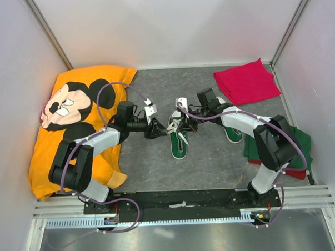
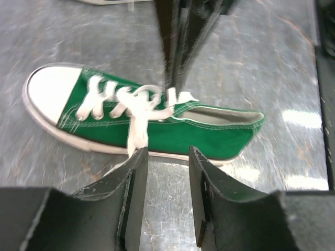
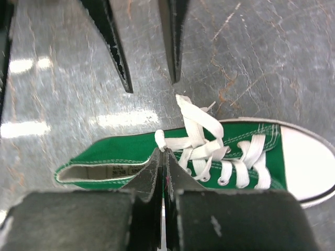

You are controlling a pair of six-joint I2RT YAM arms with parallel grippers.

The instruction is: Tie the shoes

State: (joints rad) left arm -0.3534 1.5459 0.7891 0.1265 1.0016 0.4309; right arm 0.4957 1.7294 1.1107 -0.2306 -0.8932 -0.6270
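Top view only: you have the grey desk carrying an orange printed shirt at left, a red cloth at far right, one green shoe lying mid-desk between the two arms, and a second shoe partly hidden under the right arm. Your wrist views add what that view blurs: the right pincer is pressed closed on the white lace above the shoe's opening. The left pincer stands parted, holding nothing, just beside the sole.
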